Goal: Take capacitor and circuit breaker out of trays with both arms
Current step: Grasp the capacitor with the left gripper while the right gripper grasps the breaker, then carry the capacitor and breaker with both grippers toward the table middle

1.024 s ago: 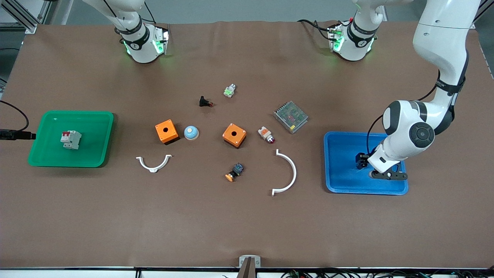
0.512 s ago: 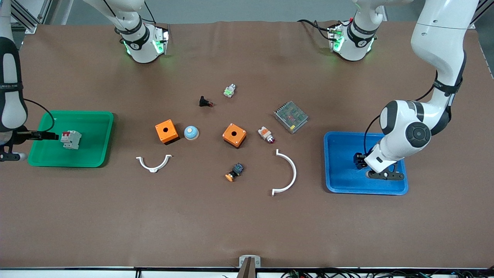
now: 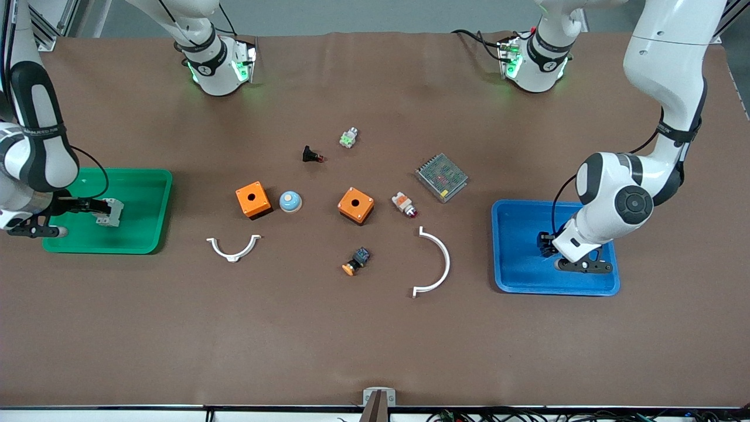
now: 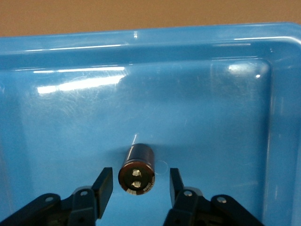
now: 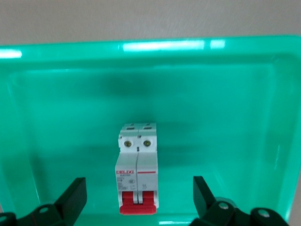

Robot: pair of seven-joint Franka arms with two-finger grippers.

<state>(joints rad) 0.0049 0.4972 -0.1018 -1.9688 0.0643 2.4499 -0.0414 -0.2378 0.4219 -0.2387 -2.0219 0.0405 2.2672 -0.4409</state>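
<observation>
The capacitor, a small black cylinder, lies on the floor of the blue tray at the left arm's end of the table. My left gripper is low in that tray, open, with a finger on each side of the capacitor and a gap on both sides. In the front view the left gripper hides the capacitor. The breaker, light grey with red levers, lies in the green tray. My right gripper is open wide around it. The front view shows the right gripper over the breaker in the green tray.
Between the trays lie two orange boxes, a blue dome, two white arcs, an orange-capped button, a mesh-topped metal box, a white-and-orange part, a black red-tipped part and a green-white part.
My right arm has come in from the right arm's end of the table, and its gripper now stands over the breaker in the green tray. The left gripper has barely shifted in the blue tray.
</observation>
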